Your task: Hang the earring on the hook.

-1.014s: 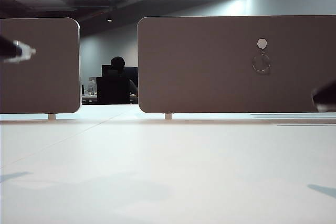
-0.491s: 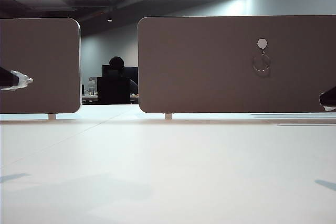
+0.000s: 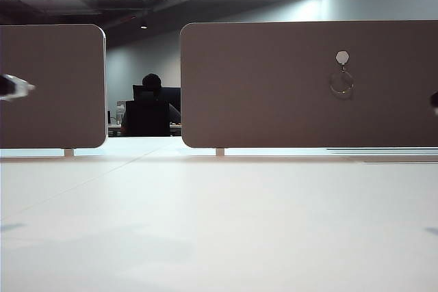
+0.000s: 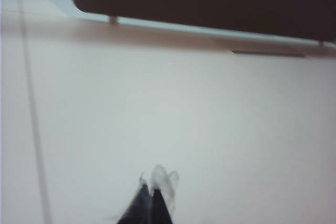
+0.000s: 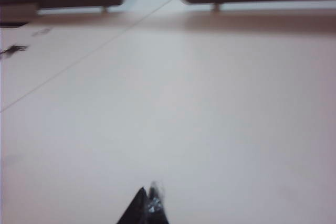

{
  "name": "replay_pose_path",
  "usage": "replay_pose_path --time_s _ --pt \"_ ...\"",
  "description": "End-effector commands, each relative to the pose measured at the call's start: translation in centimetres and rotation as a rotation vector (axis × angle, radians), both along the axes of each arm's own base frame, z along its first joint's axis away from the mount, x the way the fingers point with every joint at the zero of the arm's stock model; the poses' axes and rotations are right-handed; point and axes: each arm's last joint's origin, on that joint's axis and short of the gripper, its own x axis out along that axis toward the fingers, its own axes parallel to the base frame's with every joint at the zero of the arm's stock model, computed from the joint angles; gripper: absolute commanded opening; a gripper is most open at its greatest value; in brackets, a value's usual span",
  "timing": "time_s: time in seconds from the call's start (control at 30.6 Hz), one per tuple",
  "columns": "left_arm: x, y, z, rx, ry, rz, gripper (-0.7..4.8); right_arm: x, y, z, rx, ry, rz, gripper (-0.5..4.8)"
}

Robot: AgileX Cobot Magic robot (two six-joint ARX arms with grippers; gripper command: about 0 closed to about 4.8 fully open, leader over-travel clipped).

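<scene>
The earring (image 3: 341, 83) hangs from the hook (image 3: 342, 57) on the brown panel (image 3: 274, 87), its hoop just below the hexagonal cap. The left gripper (image 3: 20, 88) shows at the far edge, well apart from the hook, fingers pressed together with nothing between them. The right gripper (image 3: 434, 102) barely enters at the opposite edge, seemingly just as empty; its wrist view (image 5: 149, 203) shows the tips together above the white table (image 3: 219, 223).

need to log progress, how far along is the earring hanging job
Looks done: the earring hangs from the hook on the brown panel. Nothing is in hand: left end effector and right end effector sit shut and empty at the exterior view's edges. Nothing obvious remains.
</scene>
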Motion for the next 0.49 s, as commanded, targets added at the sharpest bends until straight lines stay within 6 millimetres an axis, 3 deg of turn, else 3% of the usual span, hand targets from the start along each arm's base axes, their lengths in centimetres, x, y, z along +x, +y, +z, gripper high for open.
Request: replay_pose_path --time_s 0.03,0.26,0.49 --pt "0.4 1.1 0.2 -0.006 -0.018 0.093 -0.04 0.4 -0.9 0.2 0.011 -0.026 -0.103 0.03" --pt "0.5 3.3 0.9 -0.025 -0.097 0.32 -0.05 0.8 -3.1 0.2 0.008 -0.028 -0.33 0.03" --pt "0.5 3.6 1.0 -0.026 -0.108 0.344 -0.05 0.8 -3.9 0.1 0.006 -0.027 -0.416 0.03"
